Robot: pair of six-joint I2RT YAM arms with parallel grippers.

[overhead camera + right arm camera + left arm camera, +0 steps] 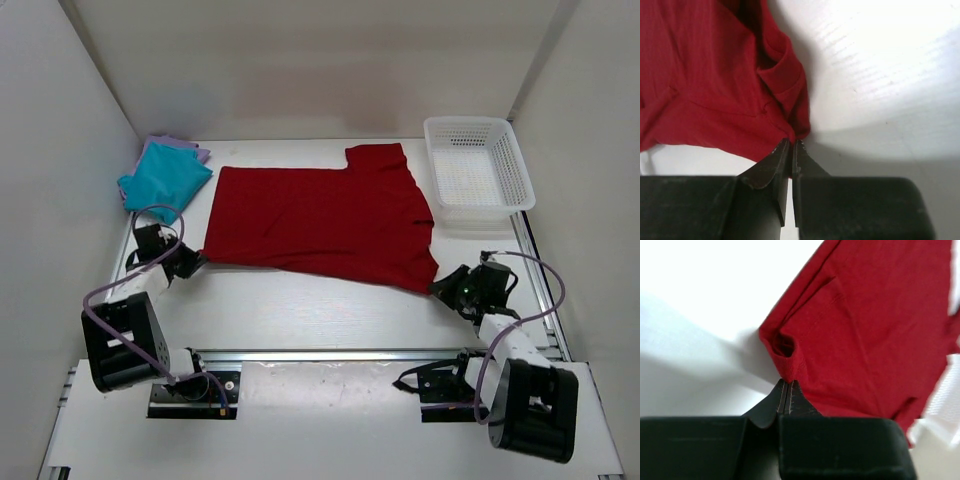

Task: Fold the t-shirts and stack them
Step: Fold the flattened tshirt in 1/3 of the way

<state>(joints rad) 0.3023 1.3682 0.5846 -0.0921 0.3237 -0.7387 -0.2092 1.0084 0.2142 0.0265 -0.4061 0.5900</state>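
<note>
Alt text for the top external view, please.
A dark red t-shirt lies spread on a white table, its two near corners pinched by the left gripper and right gripper. A folded teal t-shirt sits on a lavender t-shirt at far left; a white mesh basket stands far right.

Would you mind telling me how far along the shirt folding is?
Done: the teal shirt lies folded on the lavender shirt at the far left corner. In hand: the left gripper and right gripper each pinch a near corner of the dark red shirt, which lies spread out. Left: folding it and stacking it.
</note>
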